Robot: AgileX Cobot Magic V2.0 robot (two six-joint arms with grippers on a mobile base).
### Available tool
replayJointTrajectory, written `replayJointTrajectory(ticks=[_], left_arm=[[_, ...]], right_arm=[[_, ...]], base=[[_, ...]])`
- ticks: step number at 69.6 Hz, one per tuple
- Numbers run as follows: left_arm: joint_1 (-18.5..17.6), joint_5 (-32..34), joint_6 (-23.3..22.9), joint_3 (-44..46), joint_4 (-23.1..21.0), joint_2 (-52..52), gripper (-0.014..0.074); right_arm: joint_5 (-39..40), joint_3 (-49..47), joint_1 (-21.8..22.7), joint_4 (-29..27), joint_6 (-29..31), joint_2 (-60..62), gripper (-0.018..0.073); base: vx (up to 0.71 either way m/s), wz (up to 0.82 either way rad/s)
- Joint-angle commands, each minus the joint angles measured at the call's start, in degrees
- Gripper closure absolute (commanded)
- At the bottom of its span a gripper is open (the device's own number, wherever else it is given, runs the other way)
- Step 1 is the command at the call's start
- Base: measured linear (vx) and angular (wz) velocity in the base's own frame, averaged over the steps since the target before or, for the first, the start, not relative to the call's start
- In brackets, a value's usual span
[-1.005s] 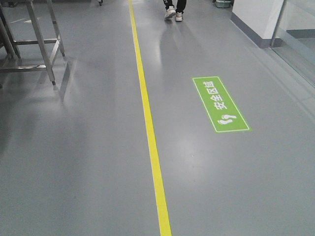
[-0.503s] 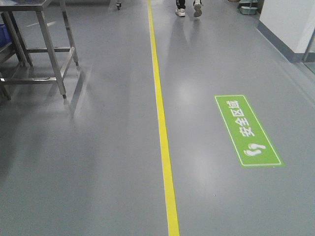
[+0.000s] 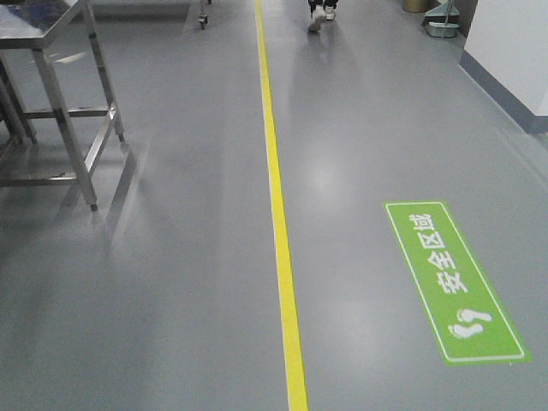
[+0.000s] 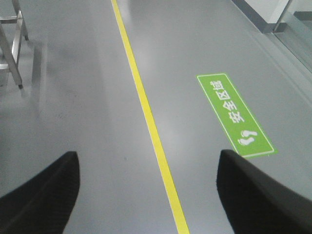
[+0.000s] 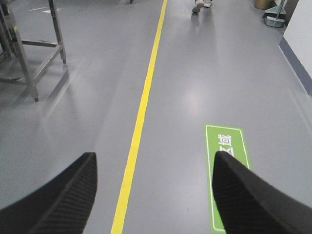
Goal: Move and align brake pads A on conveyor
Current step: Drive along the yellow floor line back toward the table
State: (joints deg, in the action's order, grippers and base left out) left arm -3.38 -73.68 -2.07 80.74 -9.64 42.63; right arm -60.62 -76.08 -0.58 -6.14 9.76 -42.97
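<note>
No brake pads A, conveyor in view; left jaws, right jaws spread, empty. Expect pads stiff, heavyish: pinch long edges.

Grey floor [image 3: 171, 300] with a yellow line [image 3: 278, 214]; right of the line a green sign [image 3: 449, 282] lettered white; left of it a silver table [image 3: 34, 26]; left gripper [image 4: 147, 155] and right gripper [image 5: 155, 155] both black

Ahead of me stretches a glossy grey floor [image 3: 171, 300], split by a yellow line [image 3: 278, 214]; a green marking [image 3: 449, 278] lies right of it, a steel table [image 3: 34, 30] stands left.
</note>
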Motion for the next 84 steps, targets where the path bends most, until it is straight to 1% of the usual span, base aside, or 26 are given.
replayJointTrajectory(ticks=[1,32,84], left_arm=[[-0.4,1.9,0.0,1.1,-0.8,0.5,0.0053],[-0.4,1.8,0.0,1.1,-0.8,0.5,0.0053],[-0.4,1.8,0.0,1.1,-0.8,0.5,0.0053]], right_arm=[[3.9,-1.2,0.1,0.0,0.6,-0.3,0.0082],[4.0,-1.2,0.1,-0.1,0.6,-0.1,0.0082],[4.0,-1.2,0.1,0.0,0.6,-0.1,0.0082]], base=[[0.6,-0.06],[0.6,-0.03],[0.61,0.06]])
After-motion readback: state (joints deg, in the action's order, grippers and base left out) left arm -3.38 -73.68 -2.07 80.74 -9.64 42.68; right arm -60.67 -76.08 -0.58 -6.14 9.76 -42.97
